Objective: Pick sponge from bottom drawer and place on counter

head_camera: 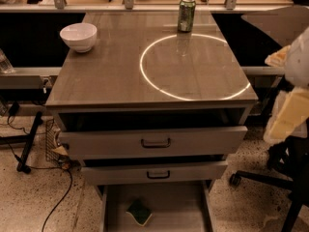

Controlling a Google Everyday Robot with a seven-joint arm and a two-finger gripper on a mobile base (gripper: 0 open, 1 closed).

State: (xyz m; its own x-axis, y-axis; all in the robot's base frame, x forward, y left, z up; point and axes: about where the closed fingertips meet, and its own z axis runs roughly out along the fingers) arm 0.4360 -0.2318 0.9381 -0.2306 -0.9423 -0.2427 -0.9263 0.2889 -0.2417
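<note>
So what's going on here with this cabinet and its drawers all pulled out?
Nothing is being handled at this moment. A sponge lies untouched in the open bottom drawer. The robot's gripper is off to the right of the cabinet, well away from the sponge. The counter, where the sponge is meant to go, has a white bowl and a green can on it.

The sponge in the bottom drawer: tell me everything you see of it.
The sponge is small, dark green on top over a pale yellow foam edge. It lies flat and skewed on the floor of the open bottom drawer, left of middle, touching nothing else. The gripper is away at the view's right edge.
</note>
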